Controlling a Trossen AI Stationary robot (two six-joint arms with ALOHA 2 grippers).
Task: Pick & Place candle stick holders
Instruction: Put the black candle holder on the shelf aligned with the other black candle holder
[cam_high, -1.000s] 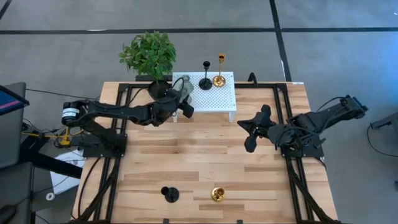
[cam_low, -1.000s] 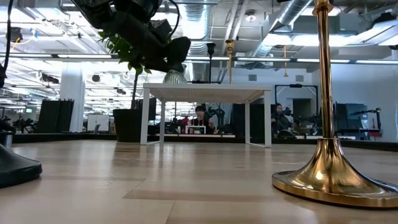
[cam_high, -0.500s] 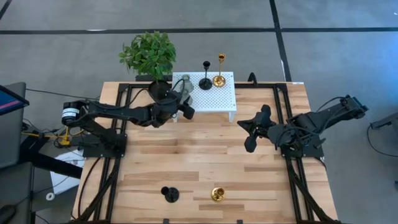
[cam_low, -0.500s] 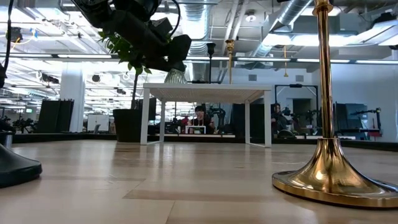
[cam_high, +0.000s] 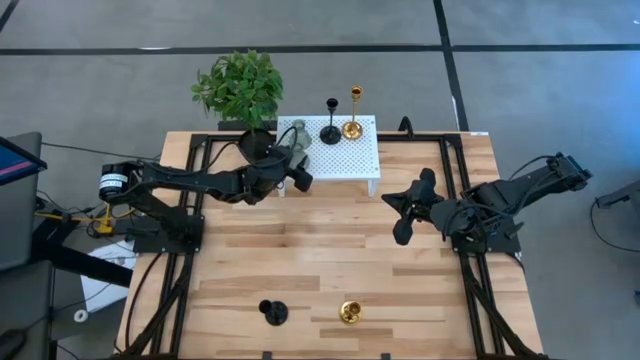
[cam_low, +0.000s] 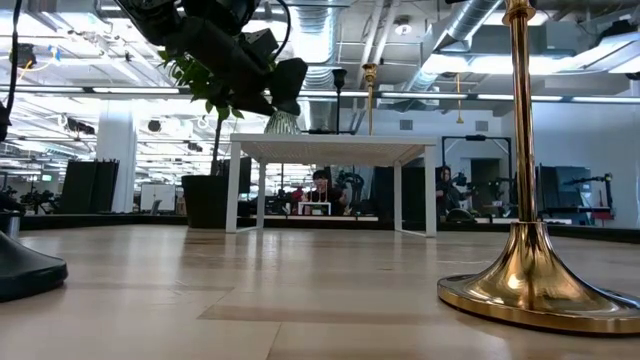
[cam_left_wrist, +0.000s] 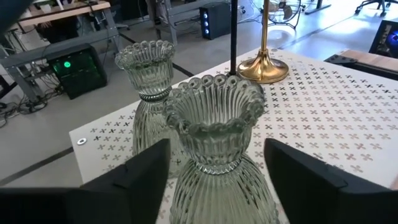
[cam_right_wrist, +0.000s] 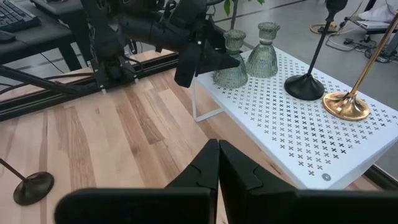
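Note:
A white perforated stand (cam_high: 350, 155) at the table's far side bears two grey-green ribbed glass holders at its left end, a black holder (cam_high: 331, 130) and a gold holder (cam_high: 352, 128). My left gripper (cam_left_wrist: 217, 149) is at the stand's left end, shut on the nearer glass holder (cam_left_wrist: 214, 130). The other glass holder (cam_left_wrist: 146, 74) stands just behind it. A black holder (cam_high: 272, 312) and a gold holder (cam_high: 349, 312) stand on their round bases near the table's front edge. My right gripper (cam_right_wrist: 217, 149) is shut and empty over the table's right half. My left gripper holds the glass holder's wide lower body (cam_left_wrist: 186, 193) between its two fingers, one on each side, below the neck. The fingers come level from the table's left. The holder stands upright, its base at the stand's top (cam_right_wrist: 231, 81); whether it rests there I cannot tell.
A black pot with a green plant (cam_high: 240, 88) stands just left of the stand's left end, close to my left arm. In the low view the front gold holder (cam_low: 525, 270) and the black holder's base (cam_low: 20, 270) stand near the camera. Bare wood lies between the stand and these two.

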